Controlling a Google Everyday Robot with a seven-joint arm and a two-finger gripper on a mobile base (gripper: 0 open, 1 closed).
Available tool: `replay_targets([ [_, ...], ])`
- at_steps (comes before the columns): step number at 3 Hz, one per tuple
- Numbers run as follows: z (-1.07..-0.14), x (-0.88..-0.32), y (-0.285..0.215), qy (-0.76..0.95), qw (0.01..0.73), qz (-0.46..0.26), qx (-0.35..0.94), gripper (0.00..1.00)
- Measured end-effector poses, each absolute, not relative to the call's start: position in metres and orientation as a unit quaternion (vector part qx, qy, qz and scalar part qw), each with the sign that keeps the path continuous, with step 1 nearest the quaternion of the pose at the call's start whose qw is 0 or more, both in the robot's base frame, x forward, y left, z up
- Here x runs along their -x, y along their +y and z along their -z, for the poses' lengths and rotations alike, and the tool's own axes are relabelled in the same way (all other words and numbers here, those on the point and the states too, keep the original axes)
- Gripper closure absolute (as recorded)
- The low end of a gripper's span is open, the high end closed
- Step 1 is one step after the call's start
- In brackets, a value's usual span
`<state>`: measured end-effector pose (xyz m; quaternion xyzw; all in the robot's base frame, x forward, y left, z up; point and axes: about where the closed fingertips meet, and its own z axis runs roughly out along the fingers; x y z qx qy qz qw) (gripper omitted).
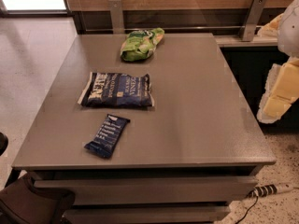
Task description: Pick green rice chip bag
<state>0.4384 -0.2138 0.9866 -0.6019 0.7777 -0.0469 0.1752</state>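
Note:
The green rice chip bag [141, 43] lies on the grey table [205, 106] at its far edge, near the middle, puffy and glossy with pale markings. My gripper [276, 97], white and yellowish, hangs at the right edge of the view, off the table's right side and well apart from the bag. It holds nothing that I can see.
A large dark navy chip bag [117, 90] lies left of the table's centre. A small dark blue bar wrapper [107, 135] lies near the front edge. A wooden wall with metal brackets [116, 14] runs behind. A power strip [273, 189] lies on the floor at right.

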Motion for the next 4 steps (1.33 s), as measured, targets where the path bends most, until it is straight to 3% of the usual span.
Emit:
replay_targets([
  [2,-0.989,-0.448,-0.213,0.784,0.179,0.051,0.593,0.0],
  [4,-0.991,-0.542,-0.182,0.827,0.277,0.062,0.486,0.0],
])
